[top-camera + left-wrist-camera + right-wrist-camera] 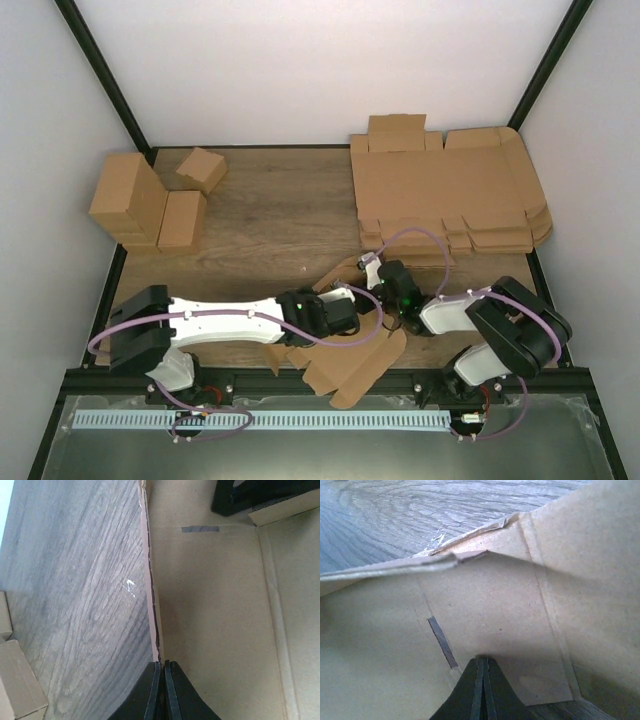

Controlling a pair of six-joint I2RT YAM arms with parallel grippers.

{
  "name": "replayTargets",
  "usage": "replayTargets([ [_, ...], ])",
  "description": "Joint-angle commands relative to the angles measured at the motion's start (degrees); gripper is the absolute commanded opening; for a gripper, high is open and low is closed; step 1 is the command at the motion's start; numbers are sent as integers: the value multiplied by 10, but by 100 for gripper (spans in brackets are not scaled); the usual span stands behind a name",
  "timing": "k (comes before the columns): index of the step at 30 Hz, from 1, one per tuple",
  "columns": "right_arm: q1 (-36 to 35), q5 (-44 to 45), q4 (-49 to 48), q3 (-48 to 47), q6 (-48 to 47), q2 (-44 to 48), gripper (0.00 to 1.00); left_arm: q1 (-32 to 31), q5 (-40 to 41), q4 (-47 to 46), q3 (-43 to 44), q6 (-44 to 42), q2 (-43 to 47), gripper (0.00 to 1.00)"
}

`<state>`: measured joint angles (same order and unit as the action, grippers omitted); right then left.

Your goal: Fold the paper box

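The paper box (352, 374) lies half folded at the table's near middle, under both grippers, flaps spread toward the front edge. In the left wrist view its brown floor panel (215, 605) has a raised wall edge (153, 595) that runs straight into my left gripper (162, 666), which is shut on that wall. My left gripper (345, 310) is over the box's left part. My right gripper (481, 660) is shut and empty, its tips pressed against an inner panel (490, 600) beside a slot (442, 642). It sits at the box's far end (375, 275).
A thick pile of flat cardboard sheets (445, 190) lies at the back right. Folded brown boxes (150, 205) and a smaller one (200, 170) stand at the back left and also show in the left wrist view (15, 685). Wood tabletop (270, 220) lies between them.
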<state>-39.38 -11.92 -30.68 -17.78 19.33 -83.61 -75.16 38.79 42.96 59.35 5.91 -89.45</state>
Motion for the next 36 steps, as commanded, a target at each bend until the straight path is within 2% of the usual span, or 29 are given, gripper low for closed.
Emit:
replayTargets([
  [1, -6, 16, -36, 14, 20, 6, 1, -25, 60, 29, 0, 32, -34, 4],
  [5, -6, 13, -36, 19, 27, 12, 1, -41, 106, 60, 18, 63, -59, 4],
  [11, -6, 23, -3, 22, 33, 61, 1, -46, 115, 63, 27, 66, -58, 4],
  [16, -6, 45, 95, -12, 64, 122, 2, -46, 118, 63, 32, 62, -57, 4],
  [19, -5, 85, 175, -37, 137, 163, 6, -46, 121, 57, 30, 61, -56, 4],
  [22, -5, 118, 268, -63, 244, 193, 24, -47, 121, 51, 29, 58, -54, 4],
  [23, -5, 110, 284, -68, 268, 204, 26, -47, 121, 48, 29, 58, -52, 4],
  [27, -5, 72, 307, -76, 385, 249, 53, -46, 113, 36, 27, 54, -43, 4],
  [28, -5, 67, 308, -80, 415, 257, 63, -46, 111, 34, 27, 53, -42, 4],
  [32, -5, 56, 343, -114, 528, 251, 66, -46, 105, 34, 30, 55, -42, 4],
  [36, -5, 9, 338, -140, 626, 215, 63, -47, 90, 36, 39, 59, -44, 4],
])
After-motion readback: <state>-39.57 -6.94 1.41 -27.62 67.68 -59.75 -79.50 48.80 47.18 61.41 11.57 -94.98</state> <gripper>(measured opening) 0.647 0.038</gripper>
